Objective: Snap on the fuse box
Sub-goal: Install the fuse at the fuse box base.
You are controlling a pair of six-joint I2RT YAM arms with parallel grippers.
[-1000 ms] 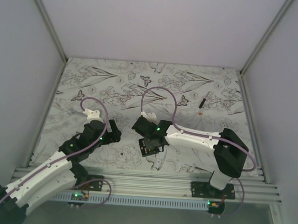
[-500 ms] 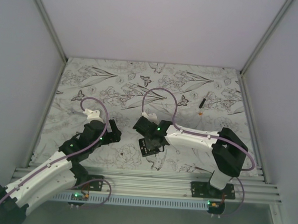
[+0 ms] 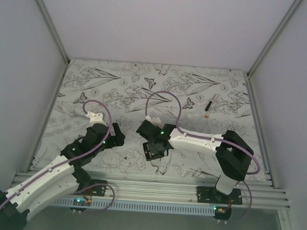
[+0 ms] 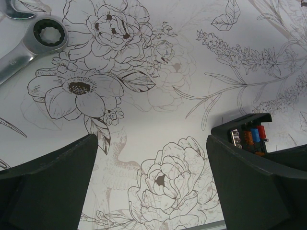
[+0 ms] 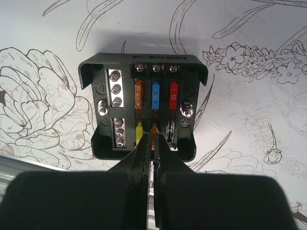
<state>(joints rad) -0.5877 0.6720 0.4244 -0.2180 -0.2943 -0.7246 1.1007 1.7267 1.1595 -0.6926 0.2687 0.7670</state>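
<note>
The fuse box [image 5: 144, 103] is a black squarish box lying open-faced on the flowered mat, with orange, blue and red fuses in its upper row and a yellow one below. My right gripper [image 5: 154, 140] is shut on a small orange fuse [image 5: 154, 129] standing in the lower row. In the top view the right gripper [image 3: 154, 145] sits right over the fuse box [image 3: 156, 153]. My left gripper [image 4: 153, 191] is open and empty above the mat, and the fuse box's corner [image 4: 247, 132] shows just beyond its right finger. The left gripper [image 3: 119, 135] is left of the box.
A metal ratchet wrench [image 4: 33, 40] lies on the mat ahead-left of the left gripper. A thin black stick piece [image 3: 208, 104] and a tiny orange bit [image 3: 207, 117] lie at the back right. Grey walls close in the mat; an aluminium rail [image 3: 149, 189] runs along the near edge.
The right arm's elbow has shifted slightly left; its gripper stays over the fuse box. The left arm has not moved.
</note>
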